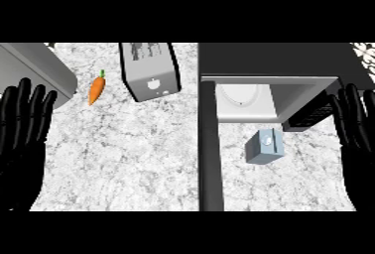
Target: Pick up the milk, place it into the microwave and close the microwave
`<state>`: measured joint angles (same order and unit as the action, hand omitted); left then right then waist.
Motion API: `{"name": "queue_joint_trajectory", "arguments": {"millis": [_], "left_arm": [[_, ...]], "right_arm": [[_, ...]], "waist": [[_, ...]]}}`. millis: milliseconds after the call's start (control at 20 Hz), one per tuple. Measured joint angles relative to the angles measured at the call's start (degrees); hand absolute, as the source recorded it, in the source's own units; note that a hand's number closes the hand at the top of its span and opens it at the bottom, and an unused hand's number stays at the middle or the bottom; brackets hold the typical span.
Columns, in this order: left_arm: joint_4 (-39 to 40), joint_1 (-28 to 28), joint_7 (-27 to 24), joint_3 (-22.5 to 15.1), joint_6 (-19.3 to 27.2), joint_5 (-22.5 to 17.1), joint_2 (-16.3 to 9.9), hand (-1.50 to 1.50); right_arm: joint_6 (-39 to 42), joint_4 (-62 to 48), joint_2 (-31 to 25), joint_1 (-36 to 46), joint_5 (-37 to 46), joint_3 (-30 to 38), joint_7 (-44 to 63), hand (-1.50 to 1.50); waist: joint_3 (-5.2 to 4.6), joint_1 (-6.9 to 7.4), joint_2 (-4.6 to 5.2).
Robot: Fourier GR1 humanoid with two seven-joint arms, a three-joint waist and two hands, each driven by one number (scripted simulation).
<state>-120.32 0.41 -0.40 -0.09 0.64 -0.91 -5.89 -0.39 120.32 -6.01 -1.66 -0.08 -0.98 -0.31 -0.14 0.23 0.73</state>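
Overhead, looking steeply down on a speckled white counter point(132, 158). Much is cut off at the edges. The left hand point(26, 119) shows at the left edge, black, fingers straight, pointing up and slightly spread; its lower part fades off the edge of the view and the forearm cannot be made out. The right hand point(355, 124) shows at the right edge in the same way, fingers straight and a little apart, partly cut by the frame. Neither hand touches anything.

The milk point(264, 147), a small pale blue carton, lies on the counter right of centre, just in front of the microwave's opening and well apart from both hands. Its markings are too small to read.

The microwave point(271, 59) fills the upper right; its dark top is cut off by the upper edge. Its cavity is open towards the viewer, and a white plate point(242, 94) can be seen inside, its far part hidden under the top. The door point(210, 149) stands open, seen edge-on as a dark strip running down the middle of the view, between the milk and the left half of the counter. A dark panel with buttons point(315, 116) sits at the right side of the opening, close to the right hand's fingers.

Left of the door, a grey toaster point(150, 72) stands tilted near the top, and an orange carrot point(96, 89) lies just beside it. A grey box point(36, 69) in the upper left corner is only partly in view; what it is cannot be told.
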Motion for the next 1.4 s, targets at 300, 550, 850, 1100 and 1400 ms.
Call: {"name": "queue_joint_trajectory", "arguments": {"millis": [300, 550, 850, 1100, 1400], "left_arm": [[-2.93, 3.24, 0.76, -2.94, -0.37, 2.63, 0.81, -1.50], [-3.39, 6.29, 3.26, -3.60, -0.89, -2.41, 3.02, -1.50], [-7.77, 12.37, 3.85, -4.89, -1.81, -4.31, 3.99, -1.50], [-8.55, 18.01, 0.31, -2.46, -5.35, -7.92, 3.21, -1.50], [-10.20, 22.49, -1.69, -1.62, -8.02, -9.37, 3.08, -1.50]], "right_arm": [[-2.03, -1.06, 3.55, 5.39, 3.35, -6.89, 3.65, -1.50], [0.75, 0.76, 5.23, 5.71, -4.01, -14.84, 8.86, -1.50], [-1.81, 2.90, 5.82, 4.27, -4.95, -21.55, 10.84, -1.50], [-4.91, 2.88, 5.60, 4.38, -1.98, -21.21, 10.36, -1.50], [-7.60, 0.47, 5.68, 2.95, 2.66, -21.38, 9.02, -1.50]], "waist": [[0.10, 0.10, -0.60], [0.10, 0.38, -0.78], [0.12, 0.12, -0.82], [0.11, 0.08, -0.83], [0.13, 0.06, -0.81]]}}
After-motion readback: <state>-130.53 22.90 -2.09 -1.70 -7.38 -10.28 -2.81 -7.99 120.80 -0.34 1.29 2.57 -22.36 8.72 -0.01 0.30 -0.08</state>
